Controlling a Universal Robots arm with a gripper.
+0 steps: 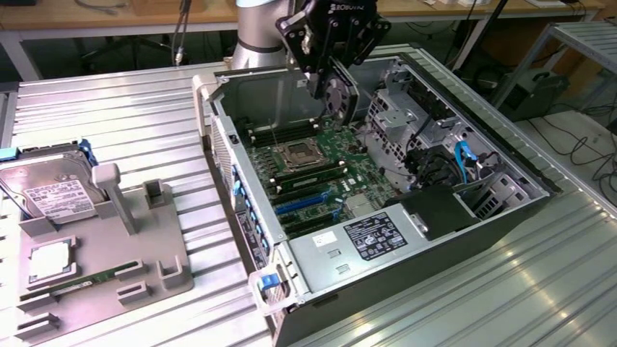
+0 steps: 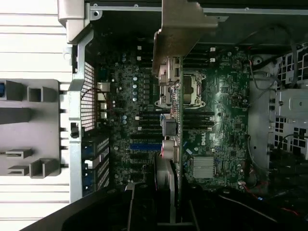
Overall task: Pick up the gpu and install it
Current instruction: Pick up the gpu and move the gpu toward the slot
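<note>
My gripper hangs over the open computer case, shut on the gpu. The card hangs vertically below the fingers, its dark fan side visible, well above the motherboard. In the wrist view the gpu appears edge-on, and its pale metal bracket points toward the case's rear wall. It lies over the processor socket and the memory slots. The blue expansion slots sit lower on the board, off to one side of the card, and are unoccupied.
A power supply and drive cages with blue cables line the case's inside. On the exterior view's left, a grey fixture holds a hard drive, a processor and a memory stick.
</note>
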